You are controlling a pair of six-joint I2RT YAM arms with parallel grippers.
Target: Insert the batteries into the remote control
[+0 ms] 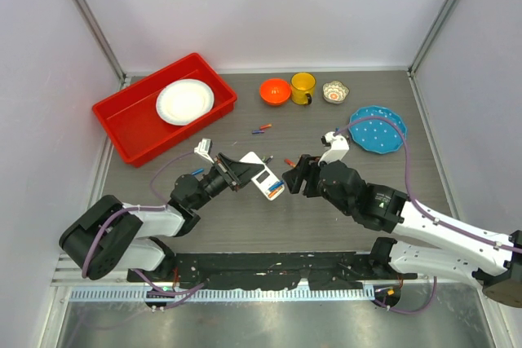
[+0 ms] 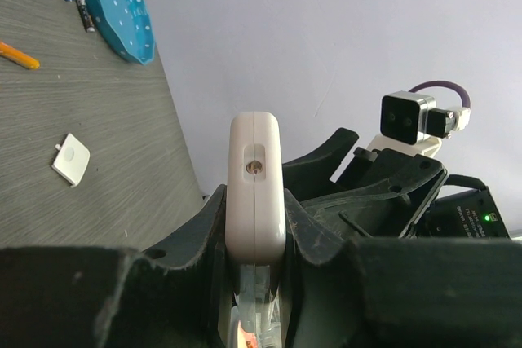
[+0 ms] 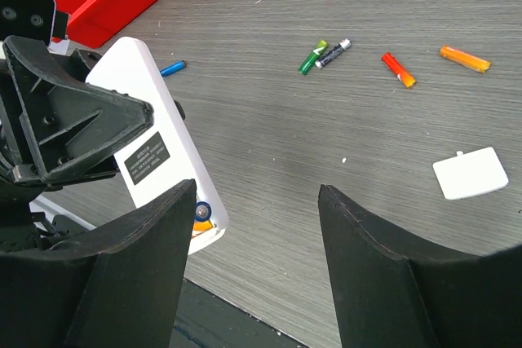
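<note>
White-backed, the remote control (image 3: 134, 71) hangs above the table (image 3: 326, 144) clamped in the left gripper (image 1: 245, 170), a blue cell (image 3: 201, 212) seemingly seated in its open bay, while the right gripper (image 3: 257, 189) gapes empty beside it, spare batteries (image 3: 399, 69) and cover (image 3: 469, 173) lying loose.

A white plate (image 1: 185, 101) is lying inside a red tray (image 1: 122, 128) at the far left of the table (image 1: 245, 222); an orange bowl (image 1: 276, 90), a yellow mug (image 1: 303, 86) and a small patterned bowl (image 1: 335, 91) are standing in a row; a blue dotted plate (image 1: 378, 129) is sitting near them.
</note>
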